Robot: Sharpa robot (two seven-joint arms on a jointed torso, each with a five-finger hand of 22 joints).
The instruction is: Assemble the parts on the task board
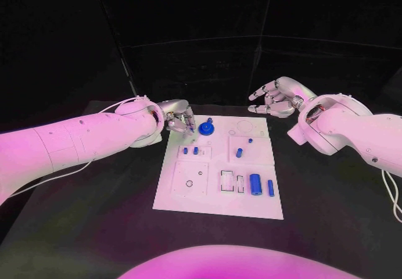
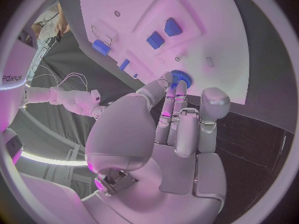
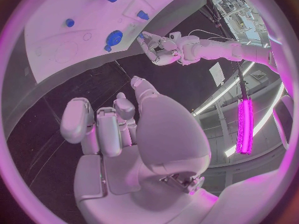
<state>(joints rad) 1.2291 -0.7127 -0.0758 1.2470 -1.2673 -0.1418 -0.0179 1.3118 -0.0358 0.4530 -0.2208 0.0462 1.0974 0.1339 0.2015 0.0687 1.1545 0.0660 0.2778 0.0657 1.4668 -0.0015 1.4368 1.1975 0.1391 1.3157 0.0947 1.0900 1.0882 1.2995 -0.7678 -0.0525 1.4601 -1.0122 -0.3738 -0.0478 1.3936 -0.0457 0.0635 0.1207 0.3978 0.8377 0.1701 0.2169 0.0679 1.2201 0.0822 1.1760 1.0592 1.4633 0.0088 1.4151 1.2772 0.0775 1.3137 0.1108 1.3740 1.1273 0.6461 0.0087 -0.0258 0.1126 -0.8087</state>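
Note:
The white task board (image 1: 219, 192) lies in the middle of the black table. A blue gear-shaped part (image 1: 206, 128) stands near its far left corner. My left hand (image 1: 178, 123) is just left of that part, and its fingers (image 2: 169, 102) stretch out with their tips at the rim of the gear-shaped part (image 2: 181, 78); a small blue piece is gripped. My right hand (image 1: 276, 97) hangs above the table beyond the board's far right corner, fingers apart and holding nothing. A thick blue cylinder (image 1: 255, 184) and a thin blue pin (image 1: 271, 188) lie near the board's right front.
Small blue pieces (image 1: 191, 150) stand in the board's left middle and another small blue piece (image 1: 239, 153) stands right of them. Black table surface (image 1: 335, 197) lies on both sides of the board. My left forearm (image 1: 83, 139) crosses the table's left side.

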